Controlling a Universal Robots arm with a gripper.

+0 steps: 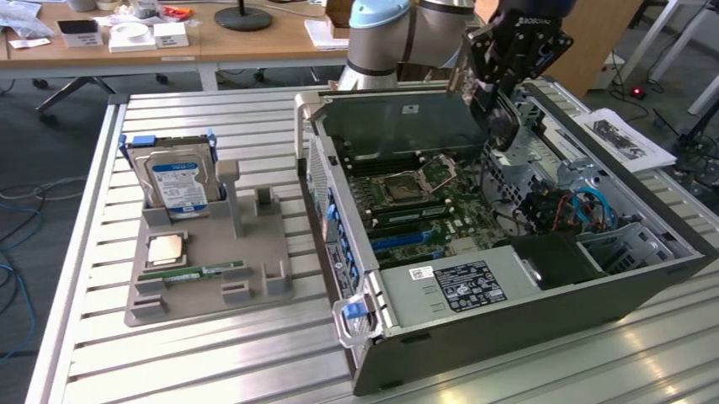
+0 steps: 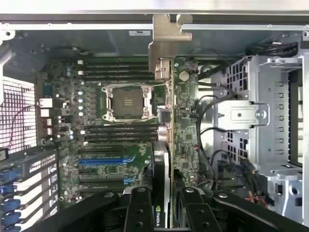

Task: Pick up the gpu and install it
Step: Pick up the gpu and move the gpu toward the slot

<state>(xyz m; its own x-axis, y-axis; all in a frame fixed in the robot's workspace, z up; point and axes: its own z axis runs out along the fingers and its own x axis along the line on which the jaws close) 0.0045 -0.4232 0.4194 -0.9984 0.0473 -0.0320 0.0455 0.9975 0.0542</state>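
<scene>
gripper (image 1: 497, 99): narrow, clamped on the gpu (image 1: 503, 128) | place: gpu hangs at 6 o'clock under the gripper, above the open grey case (image 1: 540, 320) | axis: long side runs away from the gripper, silvery bracket (image 2: 164, 38) farthest; blue slot (image 1: 393, 242) at 7 o'clock | look: thin black card, seen edge-on, green motherboard (image 1: 416, 202) beneath

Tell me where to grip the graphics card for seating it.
Pinch the graphics card by its two flat faces at the top edge, from above, as the gripper does. It is thin and stands on edge, and this keeps the metal bracket clear.
</scene>
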